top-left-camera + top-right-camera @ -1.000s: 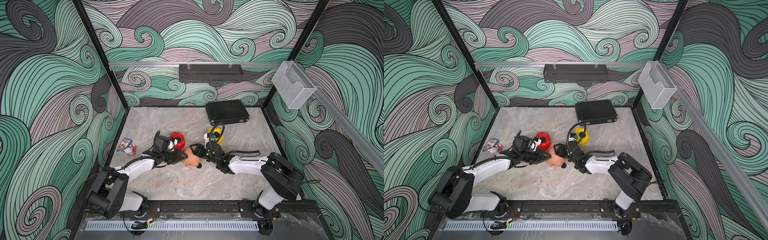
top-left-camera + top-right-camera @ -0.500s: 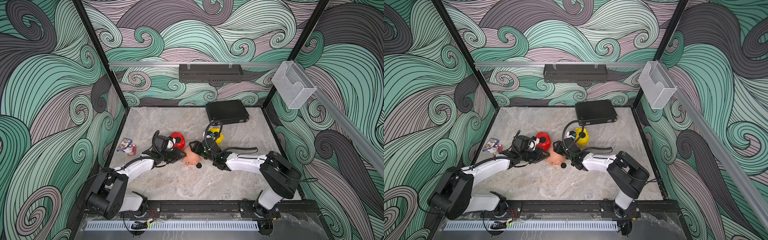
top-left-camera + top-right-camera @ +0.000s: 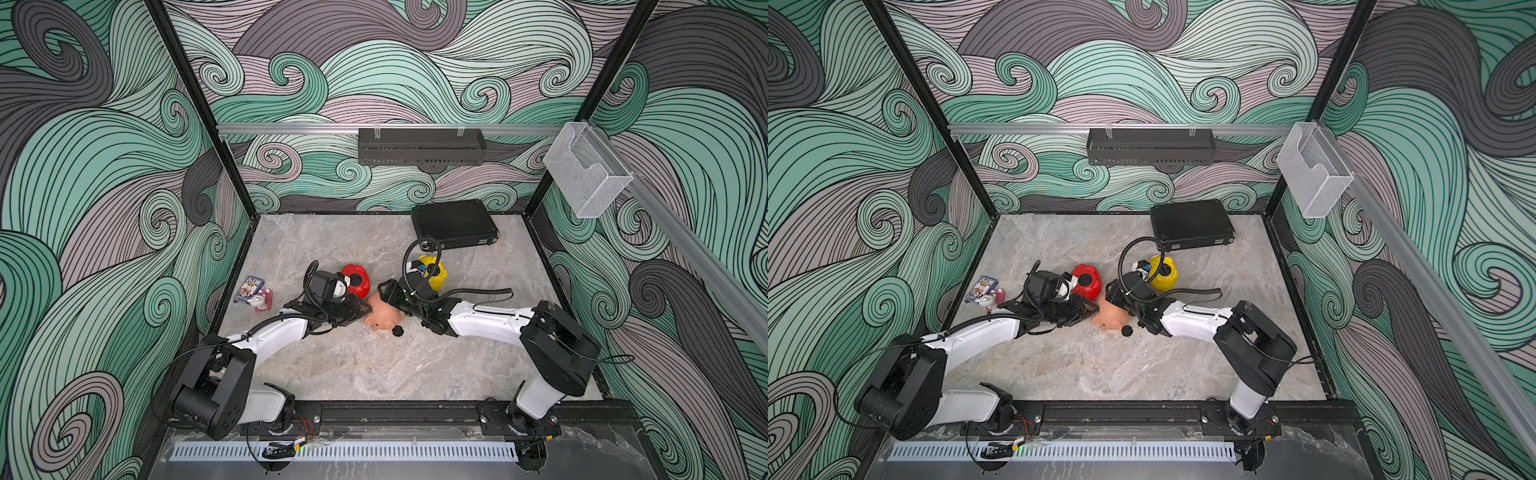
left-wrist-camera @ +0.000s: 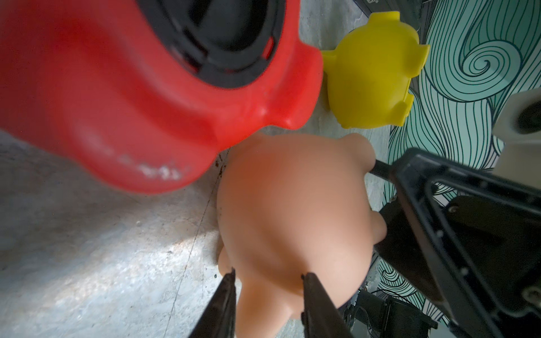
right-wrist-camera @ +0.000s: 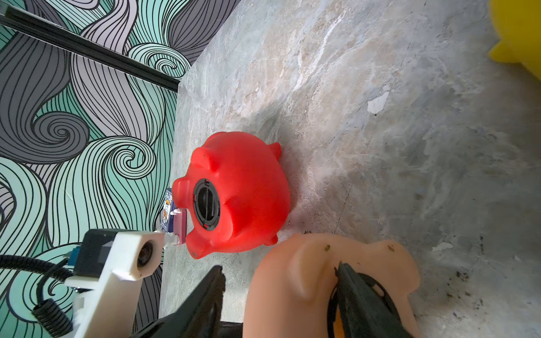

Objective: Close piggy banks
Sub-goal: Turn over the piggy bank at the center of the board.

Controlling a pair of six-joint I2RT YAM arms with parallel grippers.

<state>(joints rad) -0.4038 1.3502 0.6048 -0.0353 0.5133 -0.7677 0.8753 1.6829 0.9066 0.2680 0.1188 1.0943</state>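
Observation:
The peach-pink piggy bank point(image 3: 384, 314) lies at mid-table between both arms. My left gripper point(image 4: 268, 273) is shut on a knob of its body, a finger on each side. My right gripper point(image 5: 279, 267) is open at the pig's other side. One of its fingers point(image 5: 351, 286) is in the black-ringed belly hole, the other point(image 5: 215, 282) stands clear of the pig. A loose black plug point(image 3: 398, 331) rests on the table against the pig. The red piggy bank point(image 5: 243, 190) lies behind with a black plug point(image 5: 206, 204) in its belly. The yellow piggy bank point(image 3: 434, 272) is partly hidden by my right wrist.
A black case point(image 3: 455, 224) lies at the back right. A card box point(image 3: 249, 289) and a small pink-and-white bottle point(image 3: 262, 300) sit by the left wall. A black shelf point(image 3: 419, 145) and a clear holder point(image 3: 582, 174) hang on the walls.
My right gripper has crept a little to the left and back along the peach-pink pig, uncovering more of the yellow pig. The left arm and the pigs have stayed put.

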